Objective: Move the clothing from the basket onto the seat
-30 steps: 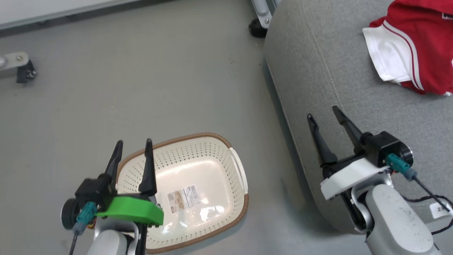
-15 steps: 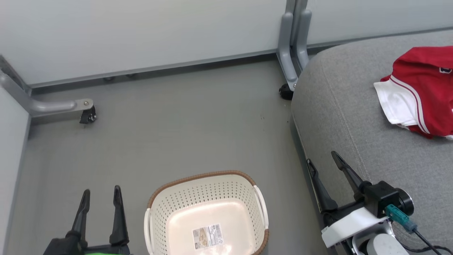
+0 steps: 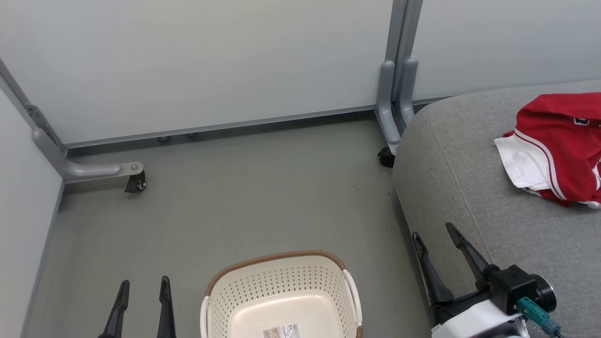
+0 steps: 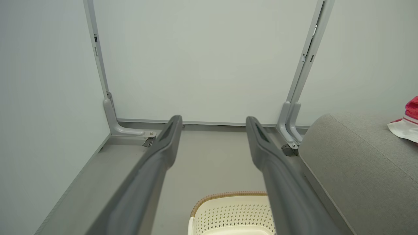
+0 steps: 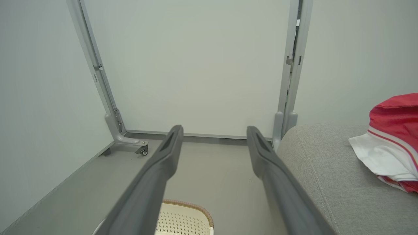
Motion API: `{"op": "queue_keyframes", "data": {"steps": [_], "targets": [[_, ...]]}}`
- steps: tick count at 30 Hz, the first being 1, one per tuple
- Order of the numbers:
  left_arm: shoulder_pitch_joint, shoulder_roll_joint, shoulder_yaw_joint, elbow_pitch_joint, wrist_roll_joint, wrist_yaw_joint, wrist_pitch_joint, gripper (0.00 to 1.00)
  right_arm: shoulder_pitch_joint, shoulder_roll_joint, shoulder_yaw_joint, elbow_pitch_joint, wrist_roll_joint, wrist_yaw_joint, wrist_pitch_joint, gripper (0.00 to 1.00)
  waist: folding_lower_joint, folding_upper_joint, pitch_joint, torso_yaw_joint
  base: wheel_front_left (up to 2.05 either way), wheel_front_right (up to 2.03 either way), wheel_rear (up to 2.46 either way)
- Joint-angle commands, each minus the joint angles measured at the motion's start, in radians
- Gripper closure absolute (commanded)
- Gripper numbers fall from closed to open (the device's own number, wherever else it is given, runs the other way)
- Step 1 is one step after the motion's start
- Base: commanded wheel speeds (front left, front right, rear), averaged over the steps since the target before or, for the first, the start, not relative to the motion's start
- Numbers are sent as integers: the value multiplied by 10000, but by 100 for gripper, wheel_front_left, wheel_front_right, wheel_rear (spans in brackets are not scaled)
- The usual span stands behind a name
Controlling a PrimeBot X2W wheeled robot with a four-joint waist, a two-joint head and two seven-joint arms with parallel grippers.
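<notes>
- Far left: pale wall panels (image 3: 211,61) close the room on the left side and along the back, meeting at a corner with a slim grey upright.
- At that corner a grey bracket foot (image 3: 89,169) lies along the floor, with a small black caster (image 3: 136,183) at its end.
- Floor (image 3: 244,202): plain matt grey, with a few dark specks near the seat.
- My left gripper (image 3: 144,284) is at the lower left, over bare floor just left of the basket. Its fingers are spread with nothing between them.
- Basket (image 3: 281,281) stands on the floor at bottom middle, between my two grippers. It has cream perforated walls, a brown rim and white side handles. Its pale bottom shows, with a label (image 3: 281,331) at the frame's edge.
- Right of centre a double grey post (image 3: 399,70) comes down the back wall. It ends in a foot with a second caster (image 3: 386,157) by the seat's corner.
- My right gripper (image 3: 433,232) hangs at the seat's near left edge, fingers wide apart, holding nothing.
- Seat (image 3: 450,188): large grey woven cushion with a rounded edge and a stitched seam running down it.
- Clothing (image 3: 558,145) lies bunched on the seat at far right, red with a white panel and stripes, partly cut by the frame. It is well apart from the basket.
</notes>
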Motion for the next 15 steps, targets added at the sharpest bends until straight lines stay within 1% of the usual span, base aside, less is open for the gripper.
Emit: {"op": "queue_keyframes", "data": {"steps": [1, 15], "targets": [[127, 11, -14, 25, 31, -45, -1, 0, 114, 36, -33, -40, -65, -7, -34, 0, 1, 0, -9, -7, 0, 0, 0], [145, 11, -13, 172, 170, -211, -2, 0, 161, 99, -225, 19, -149, -7, -34, 0, 1, 0, -78, -70, 0, 0, 0]]}}
